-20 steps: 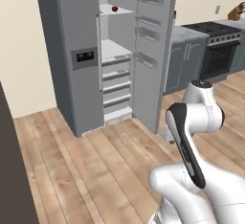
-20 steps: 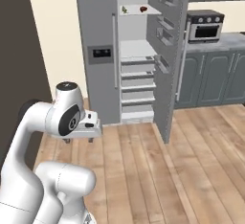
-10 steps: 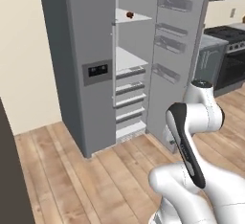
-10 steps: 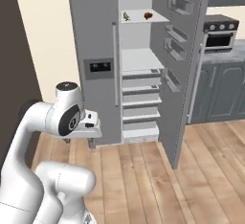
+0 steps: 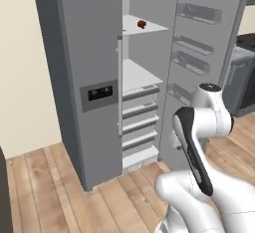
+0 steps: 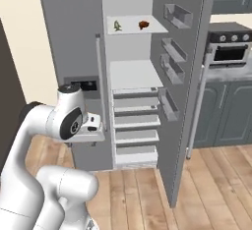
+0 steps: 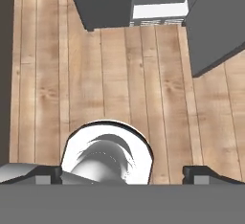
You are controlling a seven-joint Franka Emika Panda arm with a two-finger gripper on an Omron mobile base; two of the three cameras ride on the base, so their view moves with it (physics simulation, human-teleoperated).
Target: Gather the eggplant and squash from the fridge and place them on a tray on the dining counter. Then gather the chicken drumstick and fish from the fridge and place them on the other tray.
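fridge shelf (image 6: 133,30), drumstick (image 6: 143,25), green veg (image 6: 117,25)

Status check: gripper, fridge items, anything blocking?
Gripper open, empty, pointed at the floor. Fridge door open; two small items on the upper shelf, too small to identify. Nothing blocking.

Fridge (image 6: 74,32): we see its top cut off by the frame. Two small shelf items, one green (image 6: 117,25), one brown (image 6: 143,25), far above the gripper (image 7: 123,174): too small to identify.
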